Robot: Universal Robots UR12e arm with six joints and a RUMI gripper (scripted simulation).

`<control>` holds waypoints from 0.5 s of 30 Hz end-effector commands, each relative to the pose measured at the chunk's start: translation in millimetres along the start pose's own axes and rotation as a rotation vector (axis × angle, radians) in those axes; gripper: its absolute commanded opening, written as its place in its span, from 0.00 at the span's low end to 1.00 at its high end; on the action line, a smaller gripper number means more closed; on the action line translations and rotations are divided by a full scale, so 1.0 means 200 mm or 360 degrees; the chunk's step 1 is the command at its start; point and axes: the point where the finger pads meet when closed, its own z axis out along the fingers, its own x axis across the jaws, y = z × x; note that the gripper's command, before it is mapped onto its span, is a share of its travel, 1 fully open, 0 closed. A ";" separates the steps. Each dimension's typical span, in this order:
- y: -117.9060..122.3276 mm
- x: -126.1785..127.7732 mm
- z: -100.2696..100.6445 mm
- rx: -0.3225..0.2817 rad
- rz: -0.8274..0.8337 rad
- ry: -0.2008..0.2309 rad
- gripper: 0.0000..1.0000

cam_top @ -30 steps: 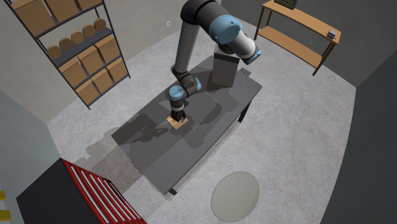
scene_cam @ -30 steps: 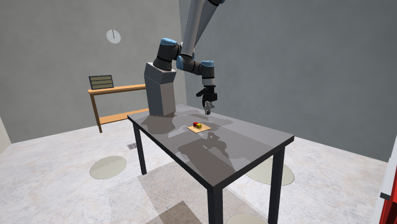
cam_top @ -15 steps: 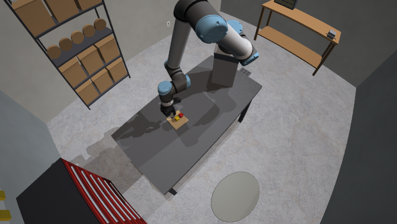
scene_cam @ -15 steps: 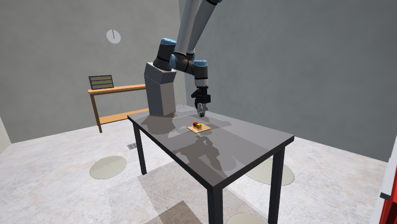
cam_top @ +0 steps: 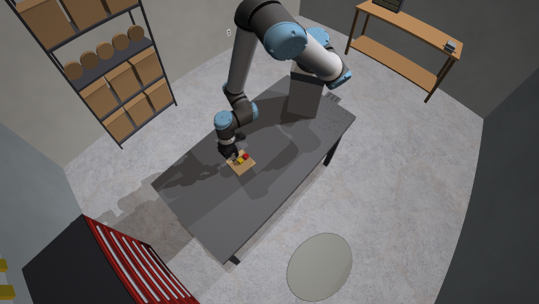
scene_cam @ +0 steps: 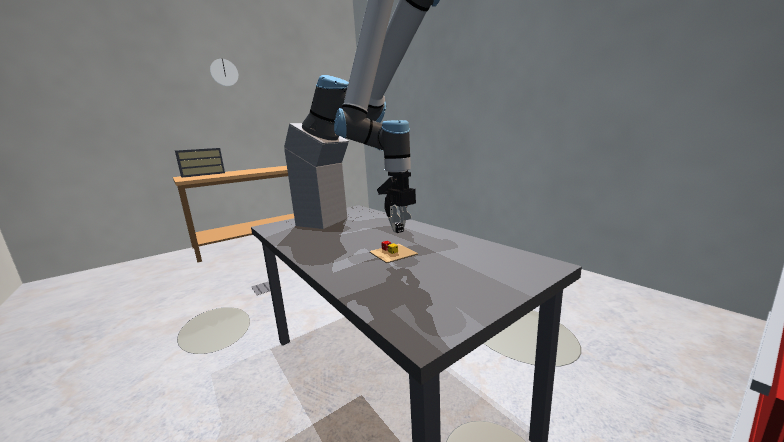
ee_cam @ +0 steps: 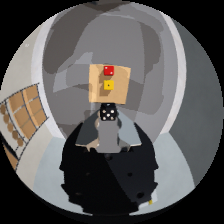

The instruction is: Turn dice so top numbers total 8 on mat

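Red die's (cam_top: 245, 155) (scene_cam: 385, 245) (ee_cam: 109, 70) pips, exterior view: too small.

a workshop or storeroom: metal shelving (cam_top: 157, 62) stacked with cardboard boxes (cam_top: 127, 82), a red tool cabinet (cam_top: 124, 260), a wooden workbench (cam_top: 407, 28) (scene_cam: 236, 174) and bare grey walls around a stone-like floor (cam_top: 407, 181) (scene_cam: 137, 378).

Gray table (cam_top: 234, 222) (scene_cam: 483, 291) (ee_cam: 142, 45), tan mat (cam_top: 241, 170) (scene_cam: 388, 258) (ee_cam: 120, 92) lying flat on top
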 end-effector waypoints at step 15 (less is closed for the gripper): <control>0.01 0.00 0.35 -0.0002 0.0000 0.0001 0.10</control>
